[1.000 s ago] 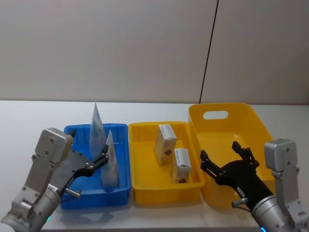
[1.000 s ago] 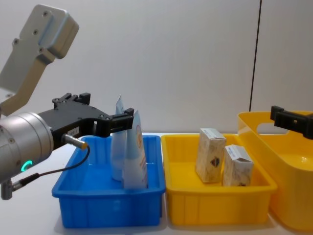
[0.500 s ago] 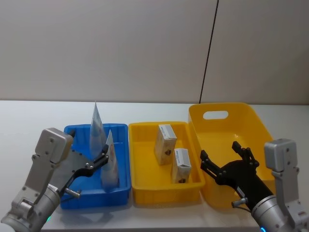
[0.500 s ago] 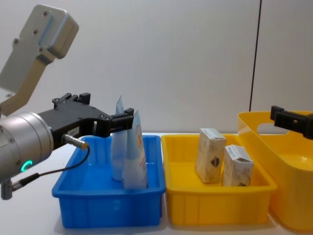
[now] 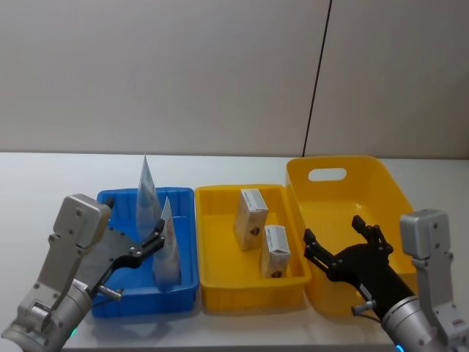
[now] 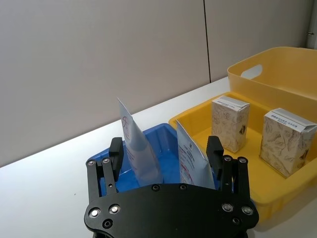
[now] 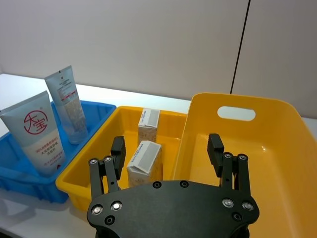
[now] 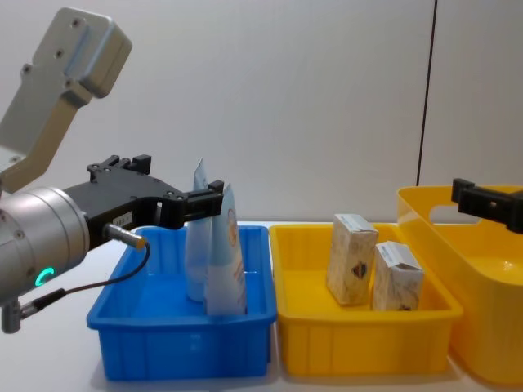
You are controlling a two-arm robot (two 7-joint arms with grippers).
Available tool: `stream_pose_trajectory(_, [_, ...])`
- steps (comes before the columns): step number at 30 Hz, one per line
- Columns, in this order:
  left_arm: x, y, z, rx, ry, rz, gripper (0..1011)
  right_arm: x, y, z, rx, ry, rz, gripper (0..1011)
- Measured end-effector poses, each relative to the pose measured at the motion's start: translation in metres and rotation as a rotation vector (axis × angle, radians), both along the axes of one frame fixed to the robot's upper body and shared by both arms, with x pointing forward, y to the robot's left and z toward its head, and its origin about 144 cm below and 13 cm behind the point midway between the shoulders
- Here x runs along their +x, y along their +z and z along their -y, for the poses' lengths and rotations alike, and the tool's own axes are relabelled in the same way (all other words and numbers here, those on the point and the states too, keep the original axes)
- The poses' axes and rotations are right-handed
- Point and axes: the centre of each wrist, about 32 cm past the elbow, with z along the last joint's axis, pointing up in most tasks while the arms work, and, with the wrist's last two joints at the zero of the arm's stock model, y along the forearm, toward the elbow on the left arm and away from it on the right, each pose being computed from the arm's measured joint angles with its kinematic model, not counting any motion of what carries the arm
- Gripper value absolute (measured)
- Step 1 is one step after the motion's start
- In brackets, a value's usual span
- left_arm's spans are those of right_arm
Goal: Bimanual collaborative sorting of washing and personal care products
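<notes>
Holds the left gripper (image 6: 165,148) spread wide over the blue tray (image 5: 110,196), with the crimped top of the nearer tube (image 5: 167,249) between the fingers, contact impossible to tell; poises the right gripper (image 7: 166,144), likewise spread and empty, above the left wall of the handled basket (image 5: 381,176); shows the farther tube (image 5: 146,198) upright behind the nearer, both in the blue tray; shows the farther box (image 5: 251,218) and nearer box (image 5: 275,251) upright in the yellow tray (image 5: 220,192), between blue tray and basket.

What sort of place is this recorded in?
Likely a lab or test bench: bare white table, plain grey wall, a blue tray of tubes and a yellow tray of boxes.
</notes>
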Motion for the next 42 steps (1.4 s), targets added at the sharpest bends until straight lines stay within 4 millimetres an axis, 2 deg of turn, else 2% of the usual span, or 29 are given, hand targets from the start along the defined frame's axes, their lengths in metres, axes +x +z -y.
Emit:
stream_pose_trajectory(14, [0.000, 0.000, 0.000, 0.000, 0.000, 0.000, 1001, 0.000, 0.021, -0.007, -0.026, -0.009, -0.134, 1003])
stream_pose_trajectory(28, [0.000, 0.000, 0.000, 0.000, 0.000, 0.000, 1002, 0.005, 0.043, -0.034, -0.087, 0.023, -0.277, 1003])
stream_pose_trajectory(42, [0.000, 0.000, 0.000, 0.000, 0.000, 0.000, 1002, 0.011, 0.046, -0.058, -0.124, 0.029, -0.344, 1003])
